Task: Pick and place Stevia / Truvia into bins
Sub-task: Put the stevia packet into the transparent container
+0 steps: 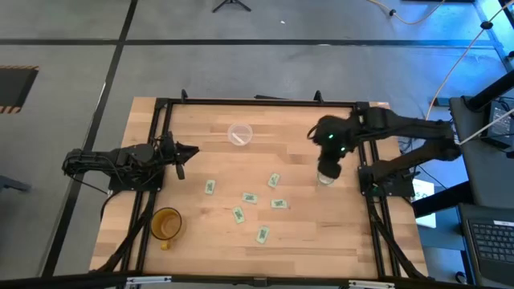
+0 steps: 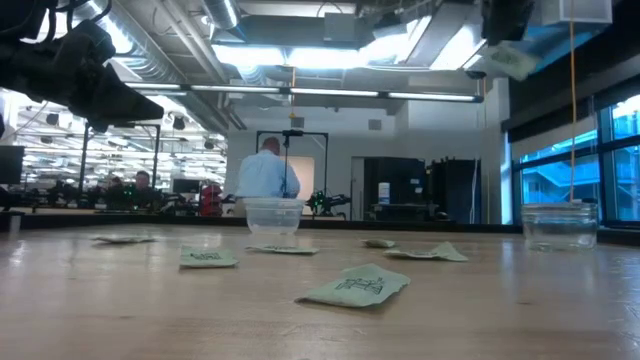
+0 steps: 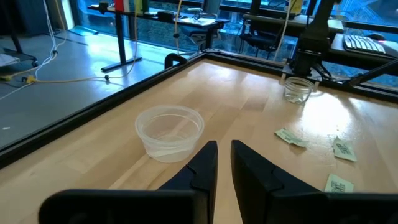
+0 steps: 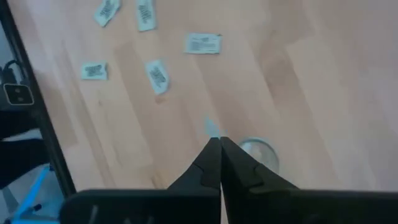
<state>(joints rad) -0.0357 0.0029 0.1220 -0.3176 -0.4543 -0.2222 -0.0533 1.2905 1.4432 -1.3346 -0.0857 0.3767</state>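
The right gripper [image 4: 219, 144] pinches a sachet [image 4: 212, 129] between its fingers, moving high above the glass cup [image 4: 259, 153]. Six more sachets [image 1: 250, 197] lie mid-table. This looks like the drop step: next, centre over the rim and release. The left gripper [image 3: 224, 155], fingers slightly apart and empty, waits near the wide cup [image 3: 169, 131].

Overhead, table-level and wrist cameras share the table [image 1: 321, 233]
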